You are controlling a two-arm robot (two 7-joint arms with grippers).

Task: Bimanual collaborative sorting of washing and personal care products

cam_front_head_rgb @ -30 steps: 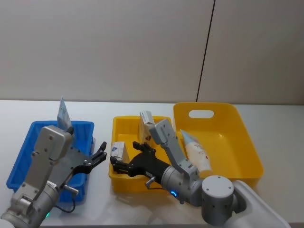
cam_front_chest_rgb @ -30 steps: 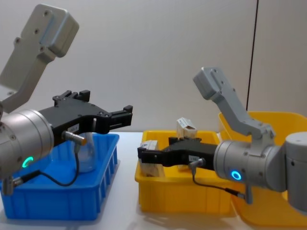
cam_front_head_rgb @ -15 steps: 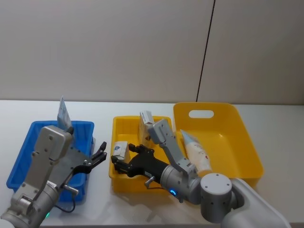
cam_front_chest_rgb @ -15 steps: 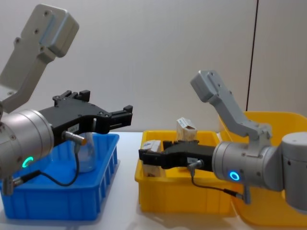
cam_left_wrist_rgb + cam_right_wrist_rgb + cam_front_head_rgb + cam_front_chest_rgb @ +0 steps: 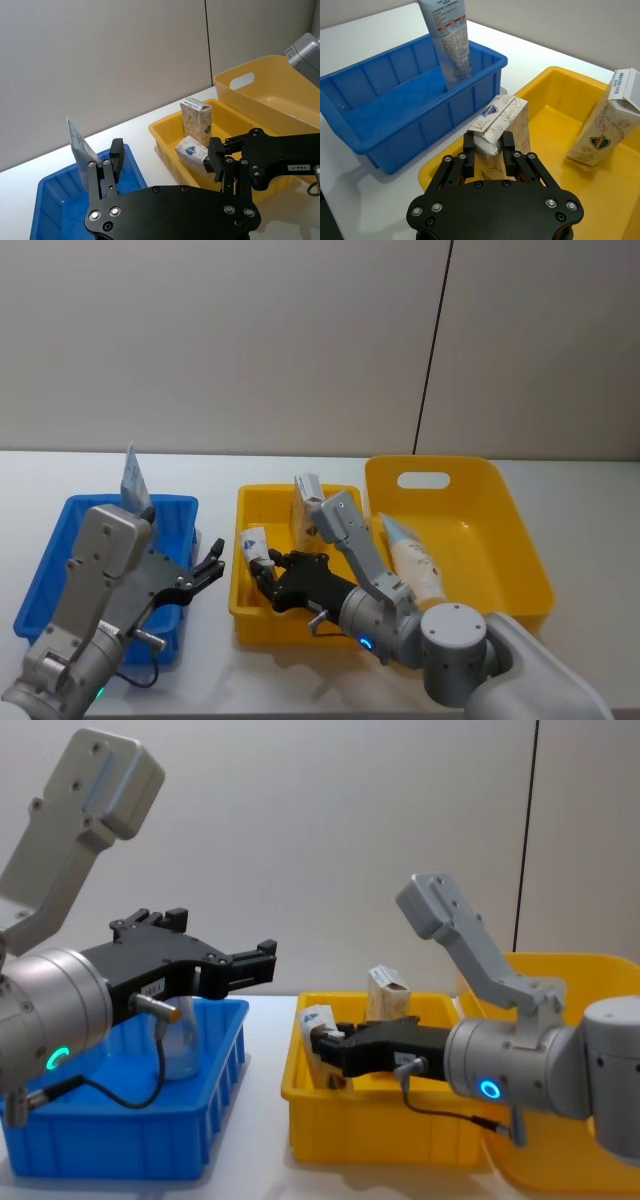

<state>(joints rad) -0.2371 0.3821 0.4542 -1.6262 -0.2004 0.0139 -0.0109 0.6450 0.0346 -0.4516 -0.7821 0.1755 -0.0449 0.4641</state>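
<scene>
A small cream carton (image 5: 254, 543) stands tilted at the left end of the small yellow bin (image 5: 272, 624), with my right gripper (image 5: 263, 562) closing on its lower end; in the right wrist view the fingers (image 5: 468, 149) straddle the carton (image 5: 496, 127). A second carton (image 5: 307, 504) stands upright at the back of that bin. One white tube (image 5: 133, 480) stands in the blue bin (image 5: 58, 542). Another tube (image 5: 414, 558) lies in the large yellow bin (image 5: 505, 540). My left gripper (image 5: 212, 564) hovers open over the blue bin's right edge, holding nothing.
The three bins sit side by side on a white table (image 5: 590, 500) with a plain wall behind. Little room separates the blue bin from the small yellow one, where the two grippers face each other. The upright carton (image 5: 609, 120) stands close behind my right gripper.
My right gripper is closing on the carton that stood upright at the left end and has tilted it. The left arm has not moved.
</scene>
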